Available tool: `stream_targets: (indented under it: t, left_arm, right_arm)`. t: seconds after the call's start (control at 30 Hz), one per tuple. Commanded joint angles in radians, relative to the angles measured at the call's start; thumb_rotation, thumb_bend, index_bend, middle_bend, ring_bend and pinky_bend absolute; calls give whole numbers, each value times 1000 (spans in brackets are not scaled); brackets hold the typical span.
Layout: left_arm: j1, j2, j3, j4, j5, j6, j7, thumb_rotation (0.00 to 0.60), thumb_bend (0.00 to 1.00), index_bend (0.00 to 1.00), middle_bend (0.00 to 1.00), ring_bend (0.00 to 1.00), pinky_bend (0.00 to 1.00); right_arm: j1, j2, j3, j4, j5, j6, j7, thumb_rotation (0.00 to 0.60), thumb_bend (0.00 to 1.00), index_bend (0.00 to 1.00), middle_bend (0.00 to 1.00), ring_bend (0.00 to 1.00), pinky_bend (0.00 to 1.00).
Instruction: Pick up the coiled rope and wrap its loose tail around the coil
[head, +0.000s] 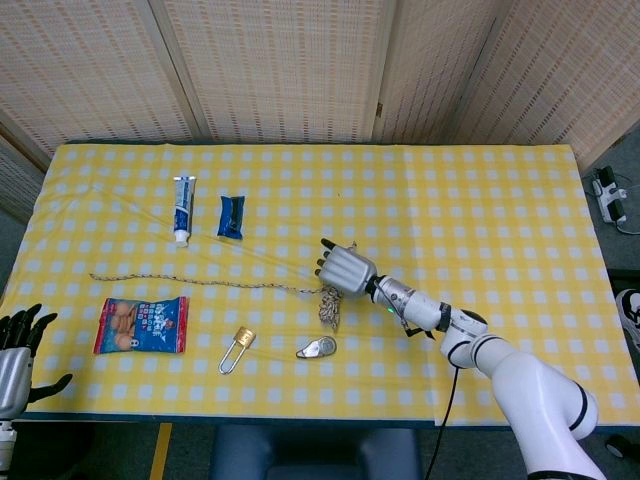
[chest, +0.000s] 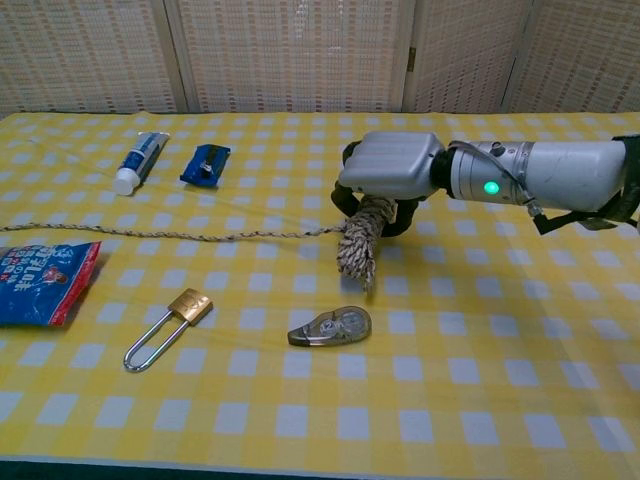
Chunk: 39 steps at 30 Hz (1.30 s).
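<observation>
One hand does the work — the right hand (chest: 392, 165), fingers (chest: 352, 199) curled around the top of the coiled rope (chest: 362, 243), holds it near the middle of the yellow checked surface (chest: 480, 350), the coil hanging down. Its loose tail (chest: 150, 237) trails toward the left edge. Just nearer the front edge lie a correction tape dispenser (chest: 331, 326) and a brass padlock (chest: 165, 328). At the front left corner the left hand (head: 15, 350) holds nothing — fingers spread.
</observation>
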Motion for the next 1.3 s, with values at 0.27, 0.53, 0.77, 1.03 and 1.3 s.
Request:
stream_targets:
  t: [0.27, 0.53, 0.77, 1.03, 1.3]
  left_arm:
    - [-45, 5, -8, -13, 64, -14, 13, 600, 154, 200, 78, 89, 0]
    - [-149, 1, -33, -9, 140, -90, -23, 600, 154, 235, 90, 118, 4]
    - [-274, -40, -80, 17, 150, -200, -67, 600, 159, 286, 130, 148, 39]
    - [-416, -123, -140, 54, 84, -346, -79, 600, 183, 360, 174, 181, 70]
    - [-543, -275, -183, 219, -58, -492, -10, 600, 302, 435, 205, 203, 89]
  right_arm:
    - [-99, 155, 42, -192, 94, 48, -49, 600, 511, 690, 567, 628, 477]
    - [-195, 266, 77, -344, 188, 81, -84, 600, 581, 797, 648, 727, 564]
    - [-260, 308, 95, -386, 217, 134, -19, 600, 603, 826, 668, 741, 584]
    - [-301, 312, 109, -367, 202, 192, 98, 600, 609, 830, 670, 742, 586]
    - [-324, 311, 117, -348, 205, 194, 122, 600, 609, 830, 670, 743, 586]
